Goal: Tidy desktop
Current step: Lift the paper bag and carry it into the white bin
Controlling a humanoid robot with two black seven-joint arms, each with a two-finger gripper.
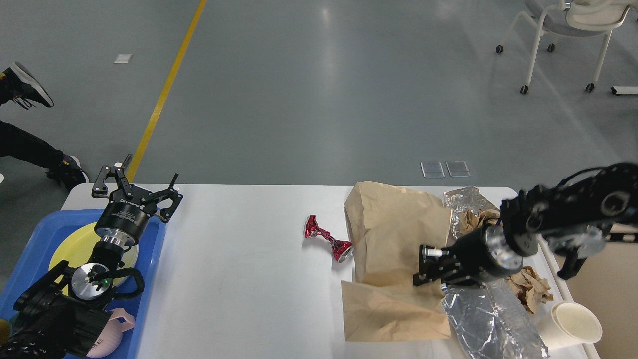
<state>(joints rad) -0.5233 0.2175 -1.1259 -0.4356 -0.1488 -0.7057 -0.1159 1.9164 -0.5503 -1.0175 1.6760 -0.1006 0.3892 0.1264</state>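
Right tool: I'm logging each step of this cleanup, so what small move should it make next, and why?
Probably carry the brown paper bag rightward toward the cream bin. The right tool looks closed on the bag's edge and the bag hangs partly raised off the desktop, beside the crushed red can. The left tool hangs open over the blue tray.

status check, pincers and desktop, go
Left pincer open, empty, above blue tray. Right pincer at brown bag, grip unclear. Desktop cluttered: crushed can, foil.
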